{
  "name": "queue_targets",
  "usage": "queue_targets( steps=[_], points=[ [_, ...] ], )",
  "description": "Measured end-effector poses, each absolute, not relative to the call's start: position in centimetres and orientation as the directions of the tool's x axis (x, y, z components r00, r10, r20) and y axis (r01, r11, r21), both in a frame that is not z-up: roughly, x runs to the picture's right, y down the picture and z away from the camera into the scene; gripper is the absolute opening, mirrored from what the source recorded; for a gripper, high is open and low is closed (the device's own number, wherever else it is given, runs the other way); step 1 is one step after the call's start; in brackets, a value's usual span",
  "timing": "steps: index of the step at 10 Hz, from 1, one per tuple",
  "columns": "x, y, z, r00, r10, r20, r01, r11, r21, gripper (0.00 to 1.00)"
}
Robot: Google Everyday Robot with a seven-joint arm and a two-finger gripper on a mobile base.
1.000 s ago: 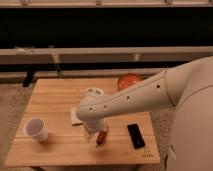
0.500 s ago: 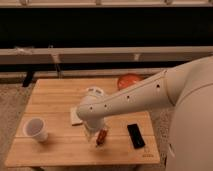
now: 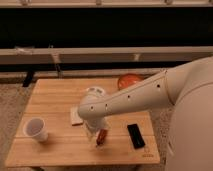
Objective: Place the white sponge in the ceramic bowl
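Observation:
The white sponge (image 3: 75,116) lies flat on the wooden table (image 3: 55,97), left of centre, its right part hidden by my arm. The ceramic bowl (image 3: 131,80) is orange-red and sits at the table's far right edge, partly hidden behind my arm. My arm reaches in from the right across the table. My gripper (image 3: 94,131) hangs below the wrist, just right of the sponge and well above the tabletop. It does not touch the sponge.
A white paper cup (image 3: 36,129) stands upright near the front left. A small reddish-orange object (image 3: 102,137) lies beside the gripper. A black flat rectangular object (image 3: 136,135) lies front right. A dark wall and rail run behind the table.

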State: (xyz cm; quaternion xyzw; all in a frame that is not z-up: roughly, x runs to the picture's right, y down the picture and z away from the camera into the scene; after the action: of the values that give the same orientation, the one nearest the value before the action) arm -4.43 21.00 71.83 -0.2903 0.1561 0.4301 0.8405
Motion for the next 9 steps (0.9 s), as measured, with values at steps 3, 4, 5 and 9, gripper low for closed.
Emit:
queue_targets(
  steps=[3, 4, 5, 9],
  points=[
    [-3.5, 21.1, 71.6, 0.544, 0.651, -0.530, -0.839, 0.428, -0.336, 0.65],
    [-2.6, 21.2, 71.4, 0.521, 0.663, -0.538, -0.854, 0.410, -0.321, 0.65],
    [-0.9, 21.3, 71.0, 0.488, 0.680, -0.546, -0.873, 0.384, -0.301, 0.65],
    [9.2, 20.3, 69.9, 0.301, 0.732, -0.611, -0.953, 0.254, -0.165, 0.65]
  ],
)
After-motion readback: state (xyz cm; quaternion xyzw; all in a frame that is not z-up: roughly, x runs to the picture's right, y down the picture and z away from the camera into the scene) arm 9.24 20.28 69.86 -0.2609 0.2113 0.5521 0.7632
